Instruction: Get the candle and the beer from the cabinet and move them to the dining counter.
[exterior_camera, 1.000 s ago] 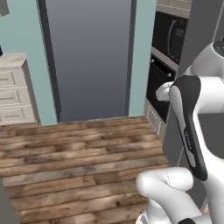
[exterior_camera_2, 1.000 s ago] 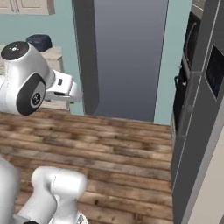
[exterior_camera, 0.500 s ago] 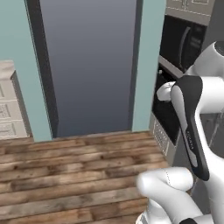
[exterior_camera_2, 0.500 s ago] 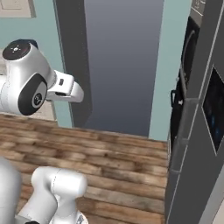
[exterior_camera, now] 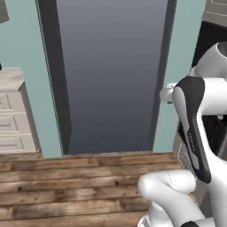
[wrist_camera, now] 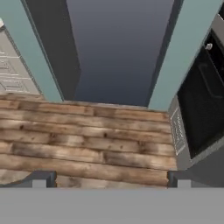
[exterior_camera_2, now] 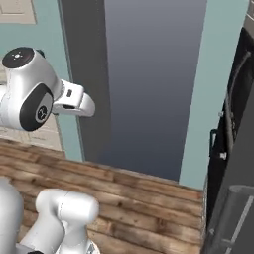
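The candle, the beer and the dining counter are out of view. At the top left edge of the right base view sits a beige panelled corner [exterior_camera_2: 15, 10]; I cannot tell whether it belongs to the cabinet. In the hand view my gripper [wrist_camera: 111, 180] is open, its two dark fingertips [wrist_camera: 43, 178] set far apart with nothing between them, and it looks down at the wooden floor [wrist_camera: 87, 140]. My white arm [exterior_camera_2: 30, 94] is folded up in front of the base.
A tall dark doorway [exterior_camera: 111, 75] in a teal wall [exterior_camera: 26, 88] stands straight ahead. Cream drawers [exterior_camera: 11, 124] are to its left. A dark built-in oven [wrist_camera: 201, 109] and a grey appliance front [exterior_camera_2: 233, 218] are close on the right.
The base has driven, so every view shifted: the doorway now looms larger and nearer, and the cream drawers have slid toward the left edge. The gripper stays open and the arm keeps its pose.
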